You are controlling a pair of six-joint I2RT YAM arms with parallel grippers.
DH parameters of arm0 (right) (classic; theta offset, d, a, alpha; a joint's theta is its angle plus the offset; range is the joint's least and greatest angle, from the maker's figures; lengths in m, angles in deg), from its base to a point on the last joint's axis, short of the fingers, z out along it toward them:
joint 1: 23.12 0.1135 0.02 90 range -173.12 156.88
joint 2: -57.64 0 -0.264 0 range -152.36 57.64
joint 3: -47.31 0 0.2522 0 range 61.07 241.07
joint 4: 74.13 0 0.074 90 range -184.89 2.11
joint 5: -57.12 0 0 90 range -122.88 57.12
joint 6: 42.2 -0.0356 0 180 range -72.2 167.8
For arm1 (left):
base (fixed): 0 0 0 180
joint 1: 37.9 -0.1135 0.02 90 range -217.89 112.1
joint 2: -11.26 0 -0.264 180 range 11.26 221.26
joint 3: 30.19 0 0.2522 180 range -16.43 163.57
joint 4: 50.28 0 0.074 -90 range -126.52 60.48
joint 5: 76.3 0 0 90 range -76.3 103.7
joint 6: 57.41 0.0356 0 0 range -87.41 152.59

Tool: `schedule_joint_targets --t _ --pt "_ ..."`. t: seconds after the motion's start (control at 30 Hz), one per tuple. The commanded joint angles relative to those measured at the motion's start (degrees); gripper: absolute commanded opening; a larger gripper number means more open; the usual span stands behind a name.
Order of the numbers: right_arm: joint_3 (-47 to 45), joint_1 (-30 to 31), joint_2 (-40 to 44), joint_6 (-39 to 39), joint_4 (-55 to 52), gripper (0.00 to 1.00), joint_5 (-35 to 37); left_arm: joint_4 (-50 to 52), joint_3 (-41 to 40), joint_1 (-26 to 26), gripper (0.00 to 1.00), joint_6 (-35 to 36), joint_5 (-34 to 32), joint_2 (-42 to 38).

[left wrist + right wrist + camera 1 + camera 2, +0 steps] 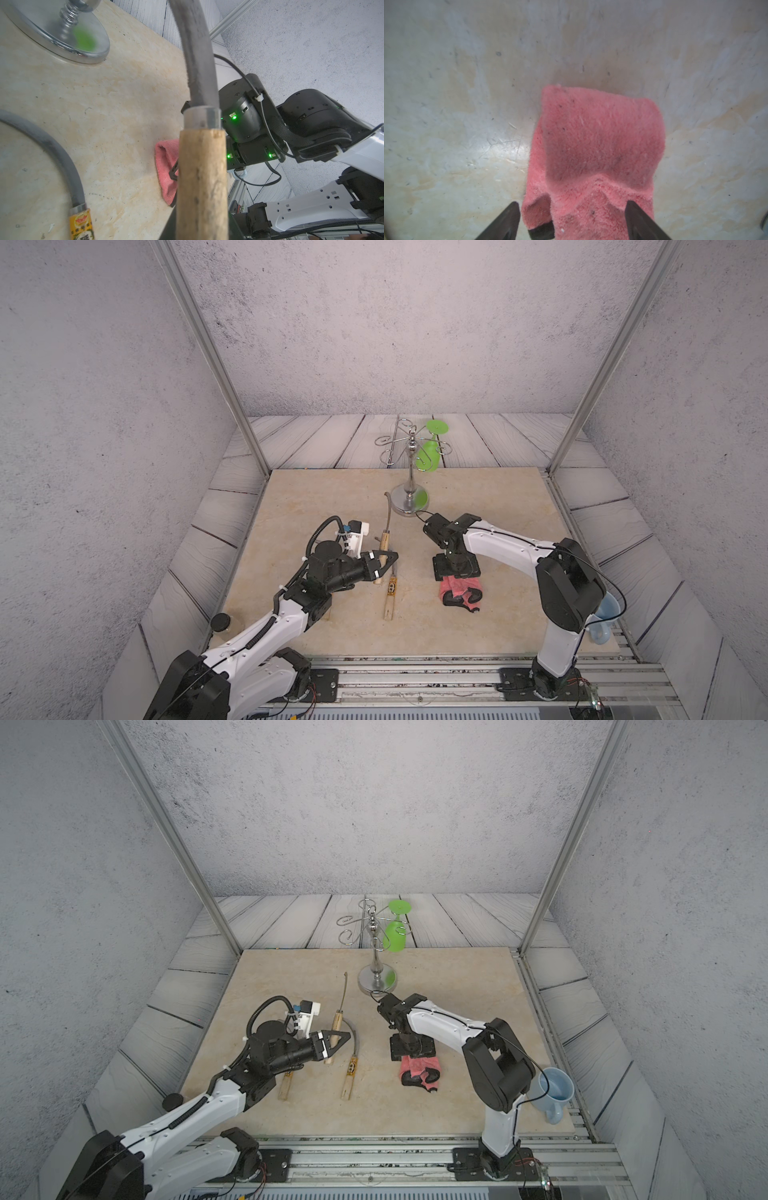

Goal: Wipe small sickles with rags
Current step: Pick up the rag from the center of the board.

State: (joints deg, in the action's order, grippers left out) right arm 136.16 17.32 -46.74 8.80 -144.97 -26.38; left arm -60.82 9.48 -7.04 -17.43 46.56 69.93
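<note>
Right gripper point(572, 202) wide open astride rag point(600, 135)

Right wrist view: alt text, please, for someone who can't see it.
A crumpled pink rag lies on the beige table, with the two dark fingers of the right gripper spread open over one end. A black strap piece shows at that end.

third sickle point(284, 1090) — blade and label mostly under left arm point(208, 1104)
</note>
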Motion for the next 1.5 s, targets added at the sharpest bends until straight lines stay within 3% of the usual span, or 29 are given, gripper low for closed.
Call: schedule_joint_targets --t 0.0,0.2,0.4,0.47,0.6,0.67,0.9,1.13,1.3,1.47 --pt "-2.0 0.2 -0.7 -0.8 0.2 0.81 0.1 -3.7 -0.1 -0.6 0.0 -0.4 1.1 0.2" --pt "-3.6 -0.1 -5.9 -1.0 3.8 0.79 -0.4 -2.4 0.2 -0.7 0.0 0.0 1.6 -0.8" --pt "-4.8 -0.6 -8.2 -0.1 6.9 0.7 -2.9 -1.9 0.9 -0.7 0.0 0.4 2.0 -0.5" --pt "-5.0 -0.8 -8.4 0.4 7.8 0.59 -3.6 -2.5 0.9 -0.7 0.0 0.1 2.3 -0.1" --pt "-7.0 -2.0 -6.5 1.8 10.9 0.25 -6.3 -6.2 0.6 -0.6 0.0 -1.1 5.6 0.9" --pt "-8.9 -2.6 -3.5 2.6 13.5 0.17 -8.2 -7.5 0.9 -0.7 0.0 -1.7 8.6 1.2" --pt "-13.9 -8.2 12.1 6.5 19.5 0.12 -16.7 -9.4 1.1 1.0 0.0 -2.9 15.8 0.5" --pt "-18.0 -20.7 27.9 7.8 27.5 0.12 -30.5 -11.8 1.4 8.7 0.0 -3.5 15.6 2.0" --pt "-16.9 -27.2 31.3 6.6 32.3 0.12 -39.1 -12.5 2.9 10.1 0.0 -3.4 13.9 4.2" --pt "-15.8 -29.4 29.9 1.6 39.7 0.12 -43.4 -14.9 4.3 11.3 0.0 -4.6 13.8 6.0"
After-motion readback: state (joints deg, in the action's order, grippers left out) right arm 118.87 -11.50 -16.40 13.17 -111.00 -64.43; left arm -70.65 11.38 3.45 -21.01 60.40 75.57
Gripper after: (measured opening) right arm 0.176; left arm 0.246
